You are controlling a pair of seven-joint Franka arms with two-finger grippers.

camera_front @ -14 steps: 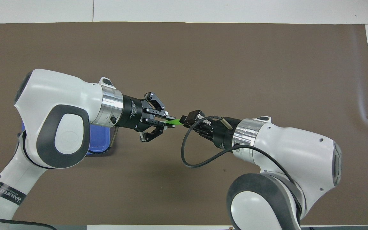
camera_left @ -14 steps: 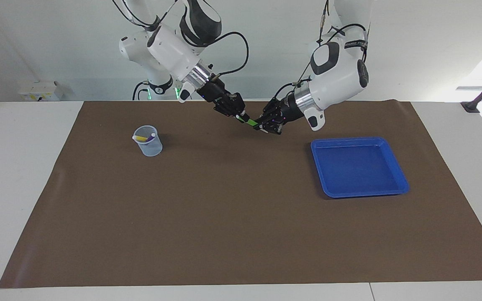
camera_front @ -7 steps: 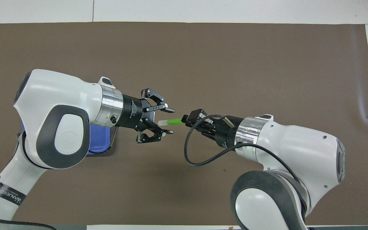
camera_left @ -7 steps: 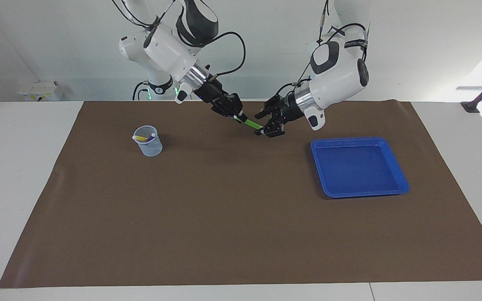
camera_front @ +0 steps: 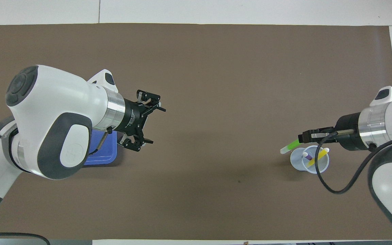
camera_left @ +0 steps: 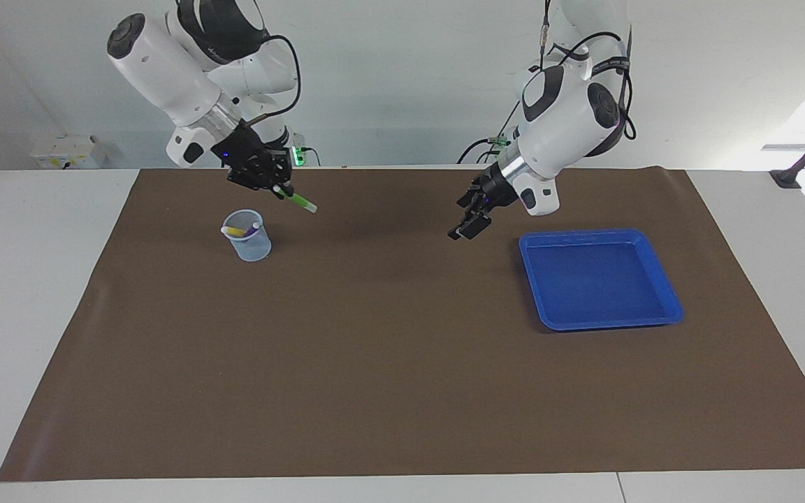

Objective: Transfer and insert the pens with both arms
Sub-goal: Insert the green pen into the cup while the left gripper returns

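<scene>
The green pen (camera_left: 295, 201) is hanging in the air above the brown mat (camera_left: 402, 363), just beside the clear cup (camera_left: 247, 235) and slightly farther from the robots than it. It is tilted, with its pale cap end pointing down and toward the middle of the surface. The right gripper (camera_left: 267, 183) is gripping it by the upper end, jaws clamped tight on the barrel.

This is a clear change from a second ago, when both grippers were meeting over the middle of the mat with the pen bridging them. The left gripper (camera_left: 467, 228) is now standing with its jaws spread wide and holding nothing, hovering over the mat beside the blue tray (camera_left: 668, 302), toward the left arm's end. The right arm has swung the pen away toward its own end of the surface.

So the handover appears finished, and the pen now belongs to the right arm alone. Inside the cup the yellow pen (camera_front: 319, 157) and the purple pen (camera_front: 307, 156) are already leaning against the wall, and the tray looks empty, so this is probably the last pen to go in. What seems left is to stand the green pen more upright, bring its lower tip over the cup's mouth, and lower it in without knocking the light cup or the two pens inside.
</scene>
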